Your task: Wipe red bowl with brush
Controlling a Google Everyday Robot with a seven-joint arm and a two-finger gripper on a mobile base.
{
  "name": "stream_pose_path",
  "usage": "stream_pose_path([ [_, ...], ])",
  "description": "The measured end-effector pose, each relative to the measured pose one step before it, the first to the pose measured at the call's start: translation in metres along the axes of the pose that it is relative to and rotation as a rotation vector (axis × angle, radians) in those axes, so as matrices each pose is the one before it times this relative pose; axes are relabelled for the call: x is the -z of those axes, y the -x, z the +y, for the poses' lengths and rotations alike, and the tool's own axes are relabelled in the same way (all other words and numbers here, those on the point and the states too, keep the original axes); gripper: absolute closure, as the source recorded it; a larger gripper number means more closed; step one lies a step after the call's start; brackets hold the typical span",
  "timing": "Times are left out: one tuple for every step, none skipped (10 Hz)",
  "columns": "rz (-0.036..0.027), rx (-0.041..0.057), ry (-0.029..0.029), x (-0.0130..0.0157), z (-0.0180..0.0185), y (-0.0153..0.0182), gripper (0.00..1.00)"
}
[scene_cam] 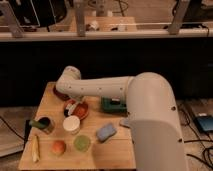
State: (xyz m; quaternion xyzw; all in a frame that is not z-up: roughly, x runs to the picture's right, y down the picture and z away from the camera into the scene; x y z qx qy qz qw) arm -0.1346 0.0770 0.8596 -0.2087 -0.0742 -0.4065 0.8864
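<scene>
While the red bowl (78, 109) sits on the wooden table (115, 145) with its bright orange-red rim showing toward the near and right side, the gripper (70, 107) is down over its left part, reaching in from the arm (100, 89) that stretches across above it. Something pale sits right at the gripper's tip, inside the bowl's rim — most likely the whitish head of the brush (73, 106), though its shape is too blurred to be sure of, and whether the gripper is clamped on it or merely beside it cannot be told.

Judged from this, the task looks to be in its middle: the tool appears to be at the bowl and in contact with or just above its inside, so the fetching and approach seem done. What remains is the wiping itself — sweeping across the bowl's darker inside — and then lifting clear; nothing here shows how much of the surface has been covered.

Just below the gripper stands the cream round cup (71, 124), close to the bowl's near edge. Further below and to the left are a dark green cup (43, 123) and a yellowish long item (35, 149) at the table's edge; below lie an orange-red fruit (58, 147) and a green round thing (81, 143). To the gripper's right and lower is the blue-grey sponge (105, 132), and to the right a dark green box (113, 104), partly under the arm.
</scene>
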Motion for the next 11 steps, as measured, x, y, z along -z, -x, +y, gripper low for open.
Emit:
stream_pose_path([
  [0.00194,-0.01162,0.00739,0.00003,0.01050,-0.00623,1.00],
  [0.00530,-0.02274,0.01052,-0.00046,0.01463,-0.01040,1.00],
  [0.00443,-0.01859,0.00271,0.00035,0.00544,-0.00544,1.00],
  [0.00249,-0.01177,0.00096,-0.00042,0.00282,-0.00332,1.00],
  [0.00501,-0.02026,0.00112,-0.00085,0.00372,-0.00776,1.00],
  [0.00731,-0.02064,0.01249,-0.00437,0.00387,-0.00743,1.00],
  [0.00113,-0.01022,0.00098,-0.00352,-0.00153,-0.00189,1.00],
  [0.00137,-0.01451,-0.00106,-0.00447,-0.00238,-0.00307,1.00],
  [0.00225,-0.01687,-0.00301,-0.00516,-0.00312,-0.00518,1.00],
  [0.00037,-0.00794,-0.00505,-0.00340,-0.00530,-0.00195,1.00],
  [-0.00079,-0.00120,-0.00973,-0.00274,-0.00882,-0.00085,1.00],
])
